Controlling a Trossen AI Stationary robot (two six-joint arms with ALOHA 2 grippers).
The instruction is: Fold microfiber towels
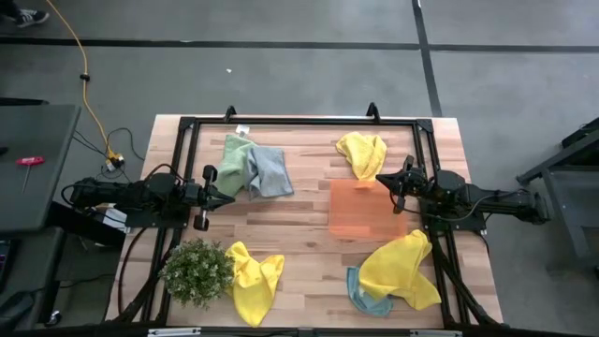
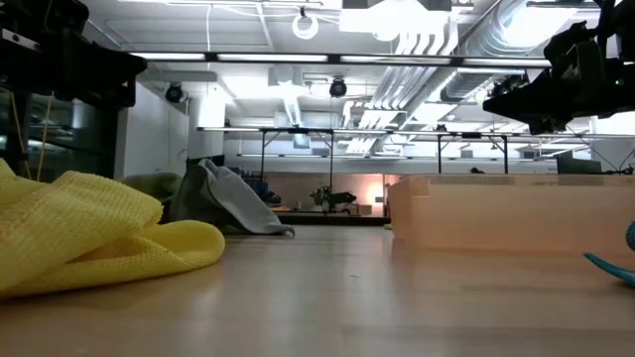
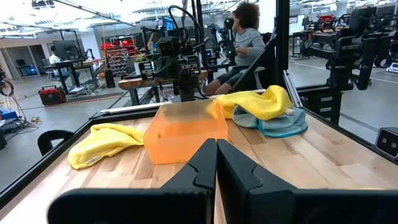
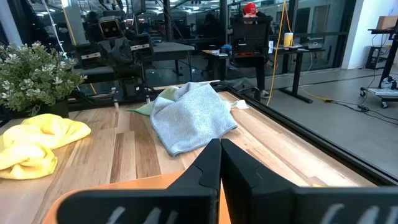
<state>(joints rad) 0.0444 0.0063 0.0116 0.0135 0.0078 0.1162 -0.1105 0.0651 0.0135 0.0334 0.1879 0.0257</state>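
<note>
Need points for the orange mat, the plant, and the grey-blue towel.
Orange mat (image 1: pixel 367 210), high view, middle of its flat top.
Plant (image 1: pixel 197 271), high view, centre of the foliage.
Grey-blue towel (image 1: pixel 269 171), high view, middle of the crumpled cloth.

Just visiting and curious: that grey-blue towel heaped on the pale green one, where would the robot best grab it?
Probably at its loose outer corner, on the side away from the pale green towel. The grey-blue towel lies crumpled and overlaps the green one, so a pinch there should lift only one cloth. The left gripper, fingers shut, sits right beside it and could come from above.
</note>
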